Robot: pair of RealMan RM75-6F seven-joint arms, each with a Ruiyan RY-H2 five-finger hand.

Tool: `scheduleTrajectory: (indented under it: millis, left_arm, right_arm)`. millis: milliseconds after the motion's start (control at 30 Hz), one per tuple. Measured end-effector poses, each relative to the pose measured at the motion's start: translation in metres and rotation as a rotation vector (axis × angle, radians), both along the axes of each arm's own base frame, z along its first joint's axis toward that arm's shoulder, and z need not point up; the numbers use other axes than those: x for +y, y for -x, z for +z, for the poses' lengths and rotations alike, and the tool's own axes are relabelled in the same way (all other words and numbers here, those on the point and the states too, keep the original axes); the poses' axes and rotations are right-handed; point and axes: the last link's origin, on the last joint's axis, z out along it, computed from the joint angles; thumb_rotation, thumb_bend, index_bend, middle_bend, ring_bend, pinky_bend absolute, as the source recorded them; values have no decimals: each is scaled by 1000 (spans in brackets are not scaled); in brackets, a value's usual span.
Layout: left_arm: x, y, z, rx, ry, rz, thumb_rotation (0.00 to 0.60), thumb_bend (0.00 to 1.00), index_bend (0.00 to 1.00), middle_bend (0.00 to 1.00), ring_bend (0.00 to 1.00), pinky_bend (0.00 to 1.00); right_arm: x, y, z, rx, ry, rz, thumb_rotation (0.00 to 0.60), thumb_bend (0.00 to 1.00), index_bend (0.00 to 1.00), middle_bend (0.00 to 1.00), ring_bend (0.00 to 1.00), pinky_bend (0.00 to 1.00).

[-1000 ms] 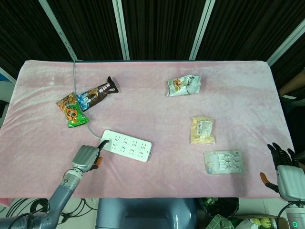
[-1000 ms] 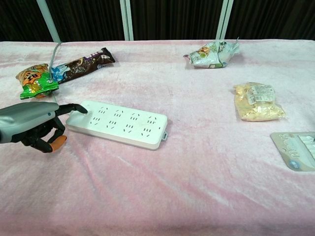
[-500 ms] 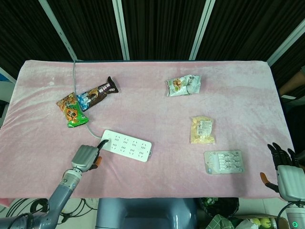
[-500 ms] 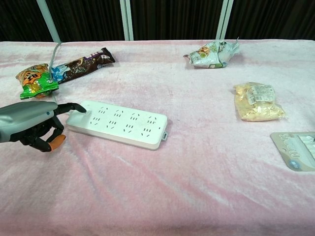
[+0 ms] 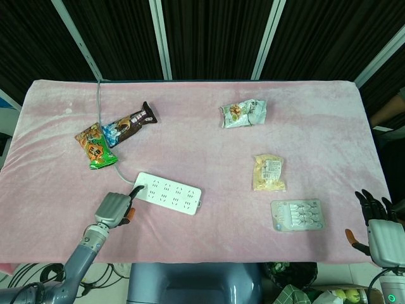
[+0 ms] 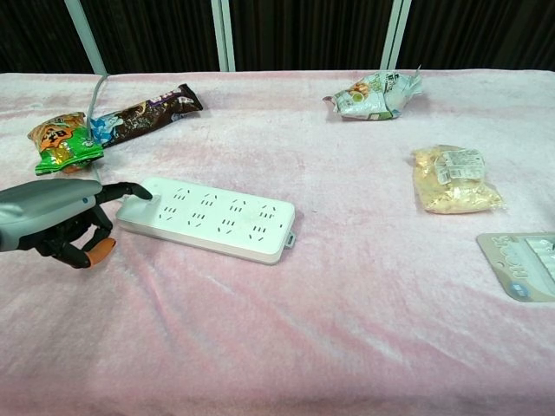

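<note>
Left hand [image 6: 54, 224]: grey metallic back, dark fingers curled under, one finger [image 6: 130, 191] stretched out so its tip rests on the near-left end of the power strip [image 6: 208, 218]; nothing is gripped. Thumb tip orange.

Power strip: white, hard, glossy plastic, flat oblong slab with rows of socket holes. It lies just right of the left hand on the front-left part of the table; its long axis runs from the fingertip away to the robot's right, slightly slanted. A grey cable [image 5: 99, 104] leaves its left end toward the far edge. The left hand is by far the nearer.

Right hand [image 5: 378, 229]: at the front-right corner, off the table edge, dark fingers spread upward, holding nothing; nearest item is the blister pack [image 5: 297, 215], clear bubbled plastic on card.

Table cover [image 5: 209, 142]: pink, plush.

Further items:
- brown chocolate bar wrapper [image 5: 130, 124], glossy;
- orange-green snack bag [image 5: 94, 145], crinkled;
- pale foil snack bag [image 5: 243, 113];
- clear packet of yellow pieces [image 5: 269, 172].
</note>
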Motion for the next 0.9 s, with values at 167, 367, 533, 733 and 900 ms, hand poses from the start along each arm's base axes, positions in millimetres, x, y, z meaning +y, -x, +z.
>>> scheduleTrajectory:
  millis: [167,367,533,733,900]
  left_arm:
    - [0,0,-1,2,4,0,600,542,121,743,840,896]
    - [0,2,-3,9,10,6,600,542,121,743,840,896]
    - [0,4,-6,16,25,20,600,542,142,743,840,896]
    - [1,3,-6,21,23,18,600,542,155,743,840,896]
    - [1,-5,1,0,-14,-4,600,542,126,743,840,896]
  right_arm:
    - [0,0,0,0,-1,-1,600,233,93,48,136,65]
    - [0,0,0,-1,1,-2,600,233,93,48,136,65]
    - [0,0,0,-1,0,0,600,233,93,48,136,65]
    - [0,0,0,-1,1,0,600,233,93,48,136,65]
    - [-1,0,0,0,0,-1,600,233,93,48,136,65]
